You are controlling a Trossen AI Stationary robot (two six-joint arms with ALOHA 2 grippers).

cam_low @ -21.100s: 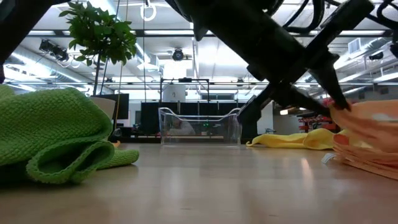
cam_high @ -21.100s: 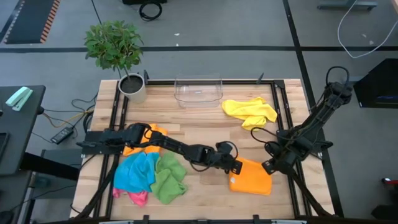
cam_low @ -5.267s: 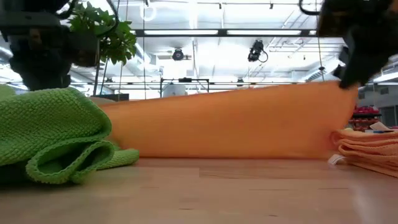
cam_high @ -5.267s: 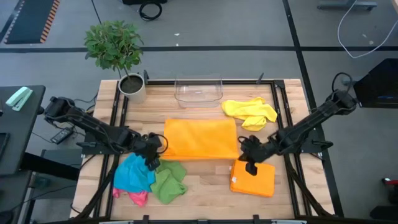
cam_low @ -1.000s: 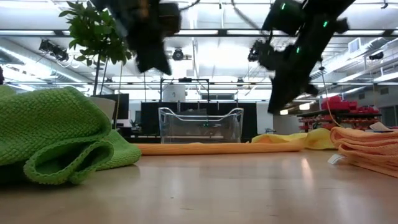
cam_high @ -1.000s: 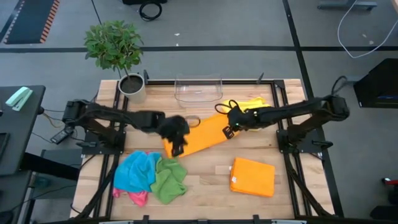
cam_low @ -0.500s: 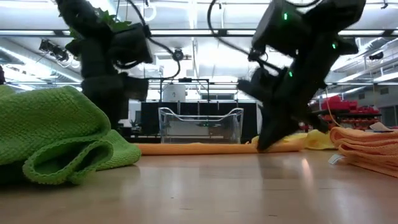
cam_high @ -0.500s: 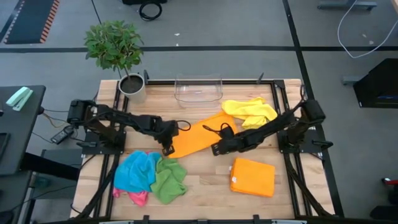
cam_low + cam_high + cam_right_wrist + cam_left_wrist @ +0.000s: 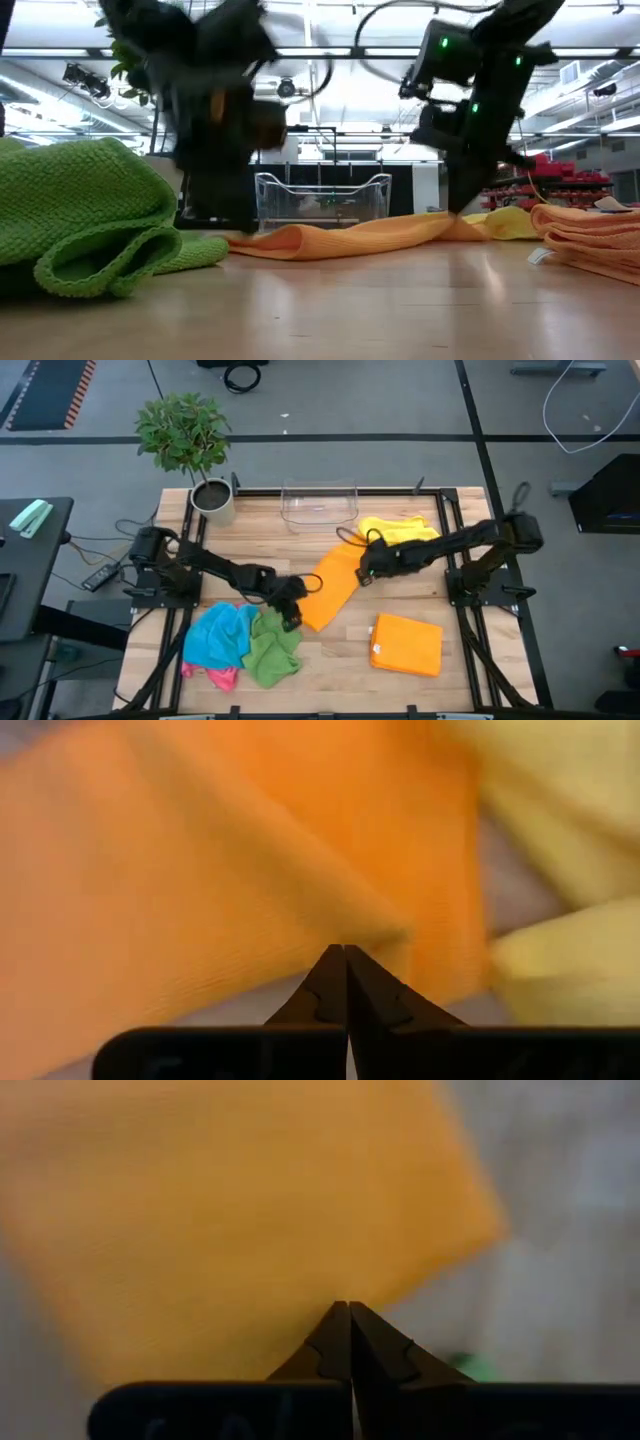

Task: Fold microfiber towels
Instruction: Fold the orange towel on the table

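Observation:
An orange microfiber towel (image 9: 330, 588) lies as a narrow slanting band in the middle of the table. My left gripper (image 9: 291, 617) is shut at its near end, beside the green towel (image 9: 272, 650). My right gripper (image 9: 365, 572) is shut at its far end, next to the crumpled yellow towel (image 9: 400, 532). A folded orange towel (image 9: 405, 645) lies flat at the near right. Blue (image 9: 220, 635) and pink (image 9: 222, 678) towels lie heaped at the near left. My left gripper pinches the orange towel's edge (image 9: 300, 1325) at its near end between the two shut fingers, coming slanting down from the table's left. That end lies low on the table. My right gripper pinches a raised ridge of the cloth (image 9: 378, 932) at the towel's far end, slanting down from the right. That end (image 9: 440, 224) is drawn up a little off the table; the cloth between ripples slack.
A clear plastic bin (image 9: 320, 505) stands at the far edge, a potted plant (image 9: 205, 490) at the far left corner. Bare wood shows between the orange band and the folded towel. The green towel (image 9: 90, 220) bulks at the near left.
My left gripper has sunk and gone toward the near edge, taking the towel's near end with it. My right gripper swung toward the near edge, then back toward the far right. The towel, flat before, now lies as a narrower, steeper band with its far end raised.

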